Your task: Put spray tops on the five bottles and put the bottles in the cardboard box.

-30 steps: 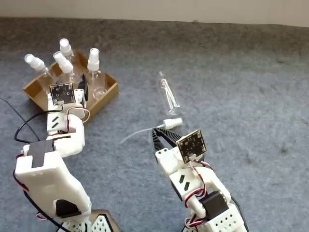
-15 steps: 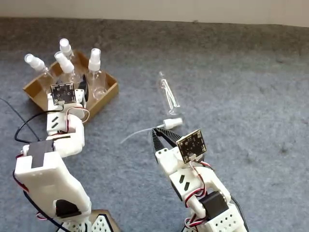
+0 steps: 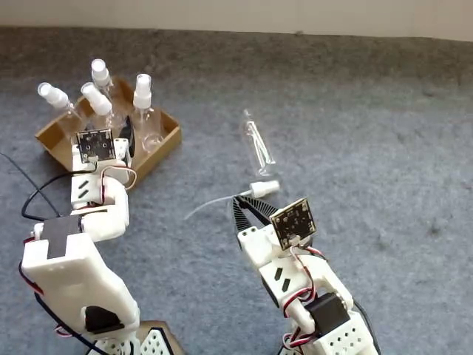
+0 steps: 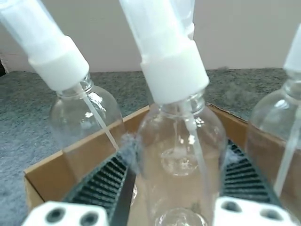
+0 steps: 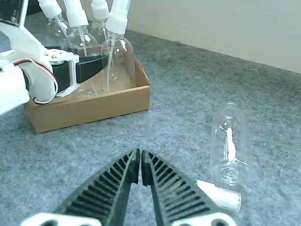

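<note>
The cardboard box (image 3: 164, 150) at the back left holds several clear bottles with white spray tops. My left gripper (image 3: 111, 127) is inside the box, part open around one of these bottles (image 4: 181, 141), a finger (image 4: 106, 186) on each side of it. One bare bottle (image 3: 257, 140) lies on its side on the grey carpet. A loose spray top (image 3: 264, 188) with its thin tube lies just in front of that bottle. My right gripper (image 5: 140, 157) is shut with nothing in it, low over the carpet beside the spray top (image 5: 219, 196).
Grey carpet (image 3: 369, 148) covers the table, open to the right of the lying bottle (image 5: 230, 141). A pale wall runs along the back. The left arm (image 5: 37, 75) stands against the near wall of the box (image 5: 94, 109).
The left gripper has opened slightly within the box. The right arm has not moved.
</note>
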Controlling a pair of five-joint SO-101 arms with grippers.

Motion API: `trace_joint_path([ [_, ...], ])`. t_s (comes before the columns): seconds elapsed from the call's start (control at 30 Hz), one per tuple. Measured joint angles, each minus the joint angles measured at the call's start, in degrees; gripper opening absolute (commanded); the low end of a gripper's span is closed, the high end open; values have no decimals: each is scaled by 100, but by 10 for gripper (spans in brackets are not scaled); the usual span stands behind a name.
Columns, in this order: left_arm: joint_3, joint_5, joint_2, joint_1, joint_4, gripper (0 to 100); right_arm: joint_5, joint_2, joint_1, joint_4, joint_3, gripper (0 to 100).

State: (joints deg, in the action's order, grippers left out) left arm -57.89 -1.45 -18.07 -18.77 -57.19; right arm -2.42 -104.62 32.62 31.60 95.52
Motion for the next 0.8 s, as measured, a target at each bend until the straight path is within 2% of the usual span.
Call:
trace_joint_path([
  [0.27,-70,0,9,-9,0,229,0,0,0,0,0,9],
  [0.8,-220,-18,-26,-26,53,232,0,0,0,0,0,9],
])
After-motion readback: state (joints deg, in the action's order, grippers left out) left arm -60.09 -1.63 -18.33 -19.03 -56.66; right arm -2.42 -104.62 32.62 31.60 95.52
